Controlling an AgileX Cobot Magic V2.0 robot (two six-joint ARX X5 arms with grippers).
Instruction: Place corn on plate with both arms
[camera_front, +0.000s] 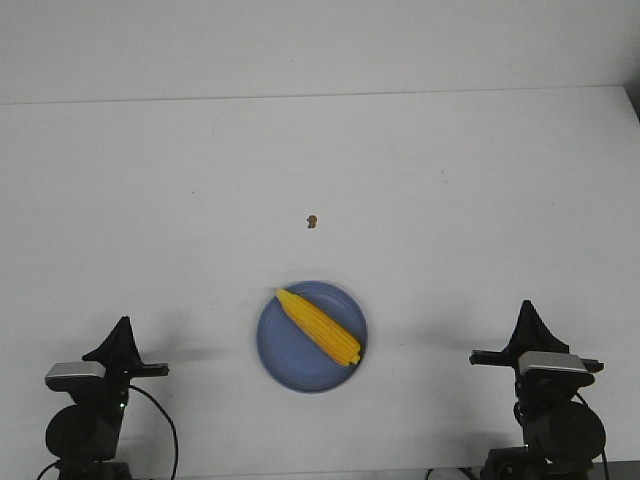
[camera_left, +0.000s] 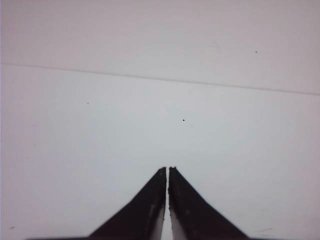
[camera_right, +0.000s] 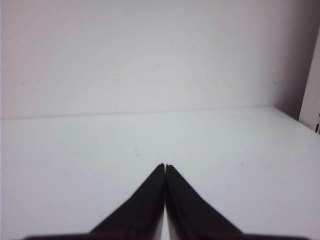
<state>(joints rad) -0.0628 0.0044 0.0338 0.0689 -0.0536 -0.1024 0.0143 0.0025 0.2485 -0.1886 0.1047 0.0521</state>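
The yellow corn (camera_front: 320, 326) lies diagonally on the periwinkle-blue plate (camera_front: 283, 352) at the front middle of the white table, its pointed tip toward the far left rim. My left gripper (camera_front: 122, 324) is shut and empty, well left of the plate near the front edge. My right gripper (camera_front: 527, 306) is shut and empty, well right of the plate. In the left wrist view the gripper (camera_left: 167, 169) shows its jaws together over bare table. In the right wrist view the gripper (camera_right: 165, 166) is also closed. Corn and plate are out of both wrist views.
A tiny brown speck (camera_front: 312, 221) lies on the table beyond the plate. The table's far edge meets a white wall (camera_front: 300, 45). The table's right edge (camera_front: 632, 110) shows at the far right.
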